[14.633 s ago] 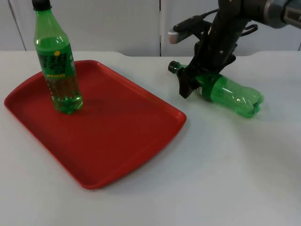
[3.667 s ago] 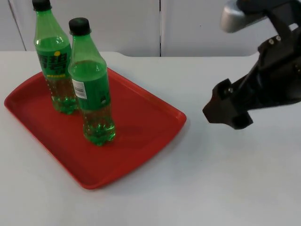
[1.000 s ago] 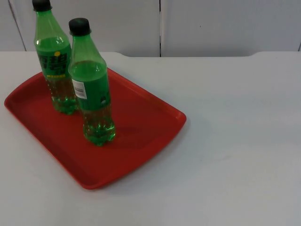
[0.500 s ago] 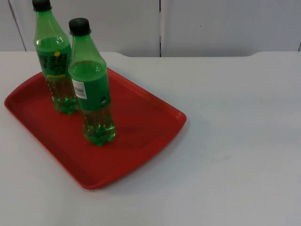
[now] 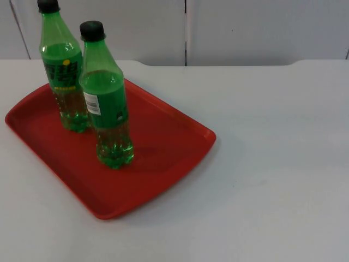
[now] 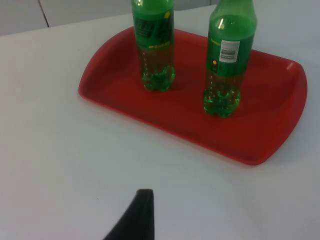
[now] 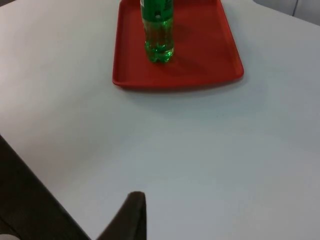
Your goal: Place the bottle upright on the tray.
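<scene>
Grey partition wall (image 5: 245, 27) closes off the far edge of the white table (image 5: 272, 164), and on the table's left half sits the red tray (image 5: 163, 147), set at an angle.

Over the last second nothing here has moved. The real change came a little earlier. The green bottle (image 5: 106, 98) with the black cap lay on its side on the table to the right of the tray, clamped by the right arm. Now it stands upright on the tray, near the tray's middle, on its own base with nothing touching it. A second green bottle (image 5: 64, 76) stands just behind it toward the tray's far left corner. The two are close together, and I cannot tell whether they touch.

The right arm has since drawn back from over the table. The right gripper (image 7: 132, 215) hangs well apart from the tray, looking across bare table toward the tray's near end. Whether it is released or clenched I cannot tell. The left gripper (image 6: 140, 215) waits over the bare table, near the tray's long edge but short of it, and its state is just as hidden from me.

To my eye the task is done: the bottle is upright, steady and let go of. Nothing seems left but for the arms to rest.
</scene>
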### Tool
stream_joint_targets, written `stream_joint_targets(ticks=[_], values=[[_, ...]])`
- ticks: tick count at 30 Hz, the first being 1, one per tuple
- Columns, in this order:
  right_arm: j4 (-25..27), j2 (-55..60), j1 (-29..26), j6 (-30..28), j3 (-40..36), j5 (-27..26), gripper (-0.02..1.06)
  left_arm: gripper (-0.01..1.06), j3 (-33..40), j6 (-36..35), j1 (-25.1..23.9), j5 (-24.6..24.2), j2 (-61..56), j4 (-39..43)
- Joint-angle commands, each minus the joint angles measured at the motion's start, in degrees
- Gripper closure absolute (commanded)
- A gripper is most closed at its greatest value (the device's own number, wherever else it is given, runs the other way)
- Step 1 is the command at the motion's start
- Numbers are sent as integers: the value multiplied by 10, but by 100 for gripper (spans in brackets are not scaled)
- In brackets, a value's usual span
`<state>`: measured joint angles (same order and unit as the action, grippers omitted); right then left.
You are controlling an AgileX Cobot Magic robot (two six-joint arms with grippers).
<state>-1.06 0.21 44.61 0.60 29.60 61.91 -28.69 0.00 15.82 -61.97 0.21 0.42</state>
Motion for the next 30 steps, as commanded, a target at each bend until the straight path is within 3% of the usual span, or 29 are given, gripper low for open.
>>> stream_joint_targets(ticks=[1, 22, 30], values=[[-1, -2, 1, -2, -1, -1, -1, 0, 4, 0, 3, 4, -2, 2], [-1, -2, -4, -2, -1, -1, -1, 0, 4, 0, 3, 4, -2, 2], [-1, -2, -62, -2, -1, -1, -1, 0, 4, 0, 3, 4, -2, 2]])
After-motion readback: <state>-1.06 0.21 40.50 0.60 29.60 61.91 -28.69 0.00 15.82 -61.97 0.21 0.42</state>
